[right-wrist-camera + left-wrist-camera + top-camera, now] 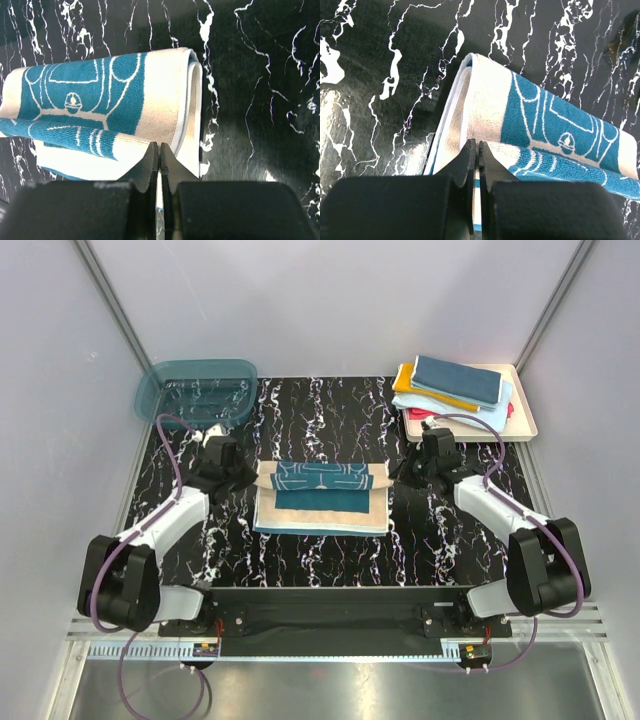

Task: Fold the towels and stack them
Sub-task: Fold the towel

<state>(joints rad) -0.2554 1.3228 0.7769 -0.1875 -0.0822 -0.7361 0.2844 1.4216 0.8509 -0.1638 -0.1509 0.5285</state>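
Teal towel (322,498) — edges hidden inside left end effector (475,151), right end effector (159,151).

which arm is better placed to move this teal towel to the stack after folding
Right, probably. Both grippers are shut on the teal towel, but the right gripper holds the edge nearer the tray with the stack; the left gripper is by the basin.
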